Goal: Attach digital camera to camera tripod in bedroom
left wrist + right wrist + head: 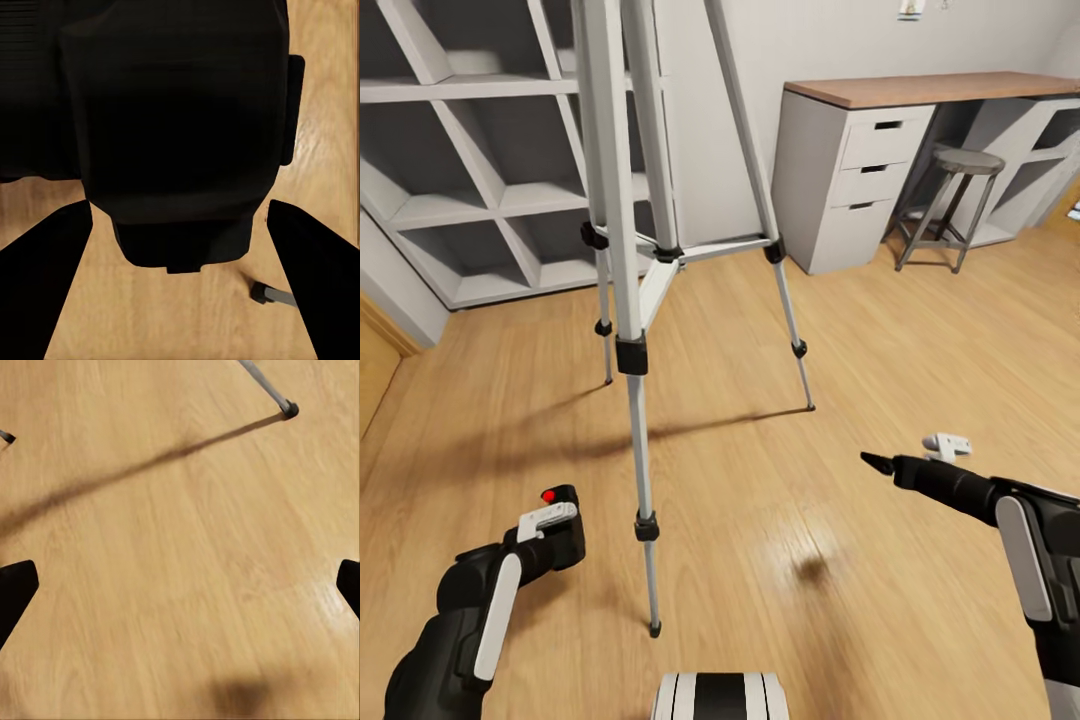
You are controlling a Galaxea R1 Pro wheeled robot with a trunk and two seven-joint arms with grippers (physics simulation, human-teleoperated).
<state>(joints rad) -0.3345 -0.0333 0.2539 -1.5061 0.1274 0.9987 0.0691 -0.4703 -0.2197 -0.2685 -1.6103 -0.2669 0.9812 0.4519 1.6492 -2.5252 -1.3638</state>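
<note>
The camera tripod (628,300) stands right in front of me on the plank floor, its three silver legs spread and its head out of view above. One foot (270,294) shows in the left wrist view and another (289,409) in the right wrist view. Low to the left of the near leg, my left gripper (555,525) is shut on the digital camera (560,500), red button on top. The camera's black body (172,127) sits between the dark fingers (45,285). My right gripper (880,463) hovers over bare floor right of the tripod, open and holding nothing (180,585).
Grey cube shelves (480,200) line the wall behind the tripod. A white desk with drawers (860,170) and a round stool (950,200) stand at the back right. Open wooden floor lies between my arms, with my base (720,697) at the bottom edge.
</note>
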